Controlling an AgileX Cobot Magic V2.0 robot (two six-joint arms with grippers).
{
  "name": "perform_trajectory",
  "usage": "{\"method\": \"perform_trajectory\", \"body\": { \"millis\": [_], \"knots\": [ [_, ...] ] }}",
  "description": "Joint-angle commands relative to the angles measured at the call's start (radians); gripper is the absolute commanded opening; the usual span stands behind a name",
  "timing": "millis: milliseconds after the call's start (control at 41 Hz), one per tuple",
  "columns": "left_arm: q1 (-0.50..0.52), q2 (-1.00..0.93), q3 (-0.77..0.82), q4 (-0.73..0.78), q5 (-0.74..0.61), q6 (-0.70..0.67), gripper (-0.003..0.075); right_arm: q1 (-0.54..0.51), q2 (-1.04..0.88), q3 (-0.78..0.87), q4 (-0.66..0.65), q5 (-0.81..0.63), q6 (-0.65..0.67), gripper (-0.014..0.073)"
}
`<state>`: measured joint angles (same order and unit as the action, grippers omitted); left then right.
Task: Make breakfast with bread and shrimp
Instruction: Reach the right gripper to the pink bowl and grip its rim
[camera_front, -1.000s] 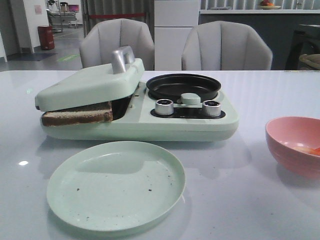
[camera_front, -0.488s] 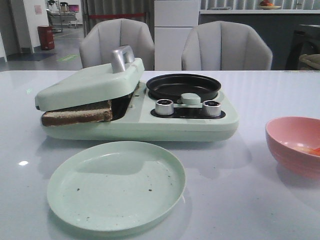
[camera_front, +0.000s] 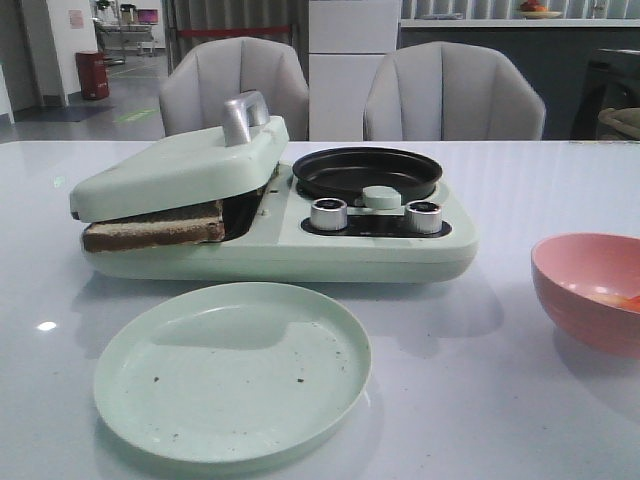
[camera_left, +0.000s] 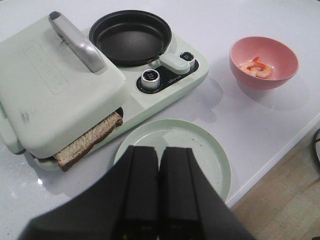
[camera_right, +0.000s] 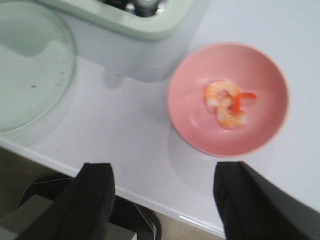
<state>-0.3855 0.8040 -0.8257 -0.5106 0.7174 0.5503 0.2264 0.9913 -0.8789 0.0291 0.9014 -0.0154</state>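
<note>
While the bread (camera_front: 155, 228) sits clamped in the sandwich press (camera_front: 275, 215), left gripper (camera_left: 159, 192) hovers closed and empty; right gripper (camera_right: 162, 202) gapes wide above the shrimp (camera_right: 227, 103).

pink bowl (camera_right: 227, 100), orange-white shrimp (camera_right: 227, 104), mint plate (camera_front: 232, 372)

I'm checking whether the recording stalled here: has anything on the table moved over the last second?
Nothing visibly changed. The bread sits under the lowered lid of the breakfast maker, the green plate lies in front, and the pink bowl with the shrimp stays at the right. No arm shows in the front view.
</note>
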Motion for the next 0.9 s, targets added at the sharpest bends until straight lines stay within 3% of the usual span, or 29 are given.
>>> {"method": "perform_trajectory", "body": {
  "millis": [0,244,537,732,829,878],
  "knots": [
    [-0.009,0.01,-0.026,-0.032,-0.072,-0.001,0.0099,-0.138,0.049,-0.025,-0.005,-0.057,0.006,0.0533],
    [-0.009,0.03,-0.025,-0.034,-0.072,-0.001,0.0099,-0.347,0.246,-0.025,0.02,-0.153,0.006,0.0533],
    [-0.009,0.034,-0.025,-0.034,-0.072,-0.001,0.0099,-0.356,0.476,-0.025,0.021,-0.393,0.006,0.0533],
    [-0.009,0.034,-0.025,-0.034,-0.072,-0.001,0.0099,-0.356,0.598,-0.025,0.021,-0.454,0.006,0.0531],
    [-0.009,0.034,-0.025,-0.034,-0.072,-0.001,0.0099,-0.354,0.633,-0.025,0.021,-0.451,0.006,0.0471],
    [-0.009,0.034,-0.025,-0.034,-0.072,-0.001,0.0099,-0.353,0.64,-0.025,0.022,-0.45,0.006,0.0401]
  ]
}}
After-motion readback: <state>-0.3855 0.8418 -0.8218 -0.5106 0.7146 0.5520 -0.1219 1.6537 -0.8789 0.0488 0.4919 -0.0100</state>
